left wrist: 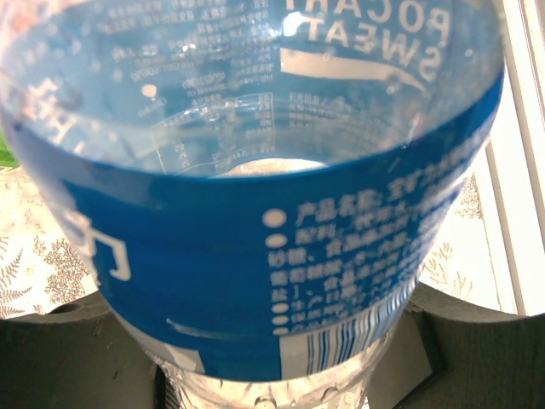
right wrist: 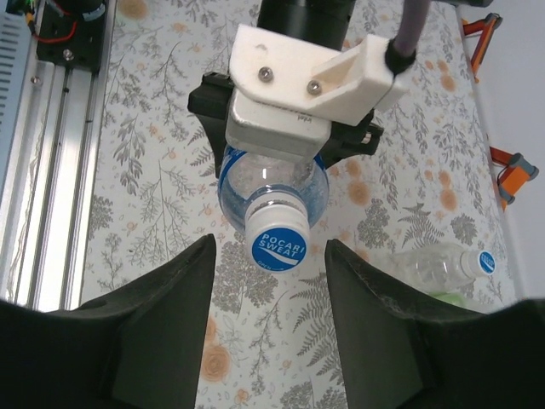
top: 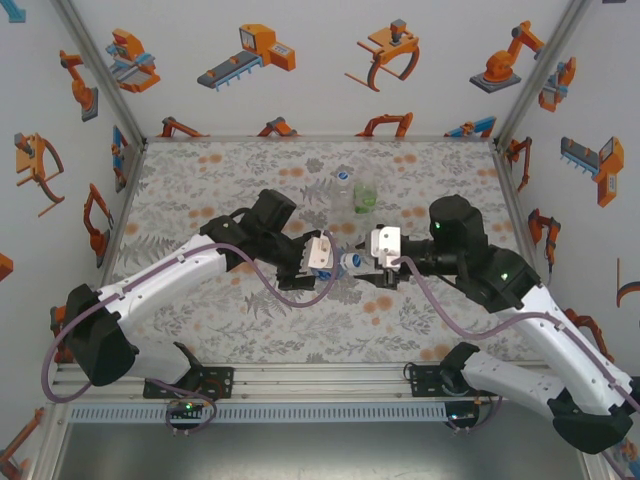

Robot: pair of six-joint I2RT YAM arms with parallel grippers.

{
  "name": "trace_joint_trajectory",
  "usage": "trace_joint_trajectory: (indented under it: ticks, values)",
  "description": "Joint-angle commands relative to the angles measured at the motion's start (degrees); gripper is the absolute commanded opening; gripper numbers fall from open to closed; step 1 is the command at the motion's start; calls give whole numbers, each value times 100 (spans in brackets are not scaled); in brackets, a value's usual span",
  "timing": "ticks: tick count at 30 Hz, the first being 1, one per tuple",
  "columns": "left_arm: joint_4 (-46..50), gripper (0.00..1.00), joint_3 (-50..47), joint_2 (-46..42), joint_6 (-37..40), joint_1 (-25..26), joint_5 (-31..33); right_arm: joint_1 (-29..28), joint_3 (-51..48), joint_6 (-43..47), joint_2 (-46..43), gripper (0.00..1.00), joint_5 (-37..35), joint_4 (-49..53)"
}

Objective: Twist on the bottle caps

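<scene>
R gripper (right wrist: 271,256): jaws apart, one finger (right wrist: 170,324) on each side of the cap (right wrist: 278,243). I see a gap on both sides, so no contact and nothing held. Cap is blue/white w/ print on its face, sitting on the neck of the blue-label bottle (right wrist: 255,183). Can't tell whether it is threaded down fully.

L gripper (top: 318,252): closed on the blue-label bottle, gripping the body. In the L wrist view the label wraps across the frame, w/ the dark fingers (left wrist: 77,349) low on either side of it. Bottle is held off the table (top: 200,190), roughly horizontal, neck pointing toward the R gripper. The two grippers face each other abt mid-table in the top view, just apart, w/ the cap between them.

Other bottles: clear bottle (top: 343,192) and green-tinted bottle (top: 366,195) sit side by side, touching or nearly so, behind the grippers toward the far edge. The clear one carries a blue cap (right wrist: 486,262). I can't make out a cap on the green one.

Alu rail (top: 300,385) runs along the near edge, w/ both arm bases bolted to it.
</scene>
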State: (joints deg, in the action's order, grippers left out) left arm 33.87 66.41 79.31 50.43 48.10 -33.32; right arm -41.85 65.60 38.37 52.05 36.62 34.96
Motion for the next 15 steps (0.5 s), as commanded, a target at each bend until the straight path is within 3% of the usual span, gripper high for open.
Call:
trace_joint_trajectory:
  ticks: [1,10,15]
  values:
    - [80,0,135,-96,124,50,-233,-8,-97,277,-12,47,140,-248]
    - [88,0,144,-73,122,66,-236,-8,-150,259,77,42,216,-367]
    - [86,0,144,-57,122,68,-226,-9,-132,207,141,27,251,-263]
